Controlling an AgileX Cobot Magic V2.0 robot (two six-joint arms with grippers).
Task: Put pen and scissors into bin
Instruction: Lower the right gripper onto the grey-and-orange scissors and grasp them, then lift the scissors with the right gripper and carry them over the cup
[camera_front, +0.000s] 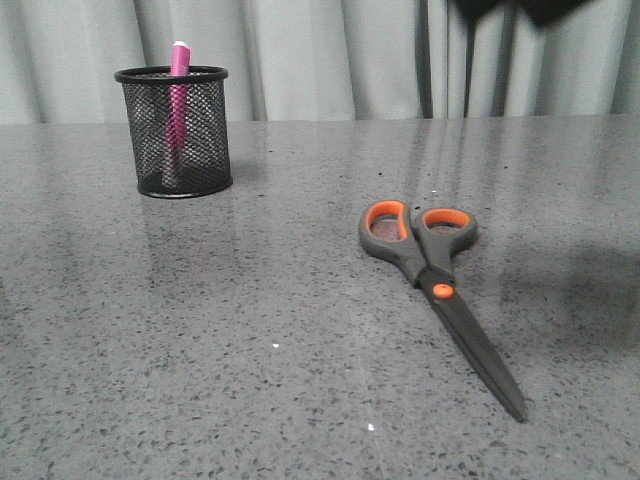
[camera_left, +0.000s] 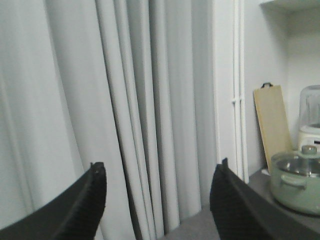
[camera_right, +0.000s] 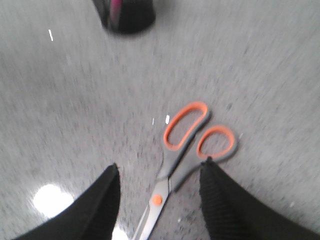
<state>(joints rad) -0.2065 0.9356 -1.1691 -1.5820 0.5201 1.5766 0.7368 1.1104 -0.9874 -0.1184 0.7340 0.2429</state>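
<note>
Both grippers (L (camera_left: 157, 187), R (camera_right: 160, 187)) agape

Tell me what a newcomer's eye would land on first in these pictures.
First the scissors, lying flat on the grey table toward the right, orange loops facing the back. Next the pink pen, upright in the black mesh bin at back left. The right gripper hangs open above the scissors.

Front view: lit evenly and softly — table (camera_front: 200, 330) gleaming faintly, scissors (camera_front: 440, 290) staying sharp.
Right wrist view: blurring all over, bin (camera_right: 127, 15) smeared — white glare spot (camera_right: 52, 200) burning out.
Left wrist view: looking dim, slightly soft.
</note>
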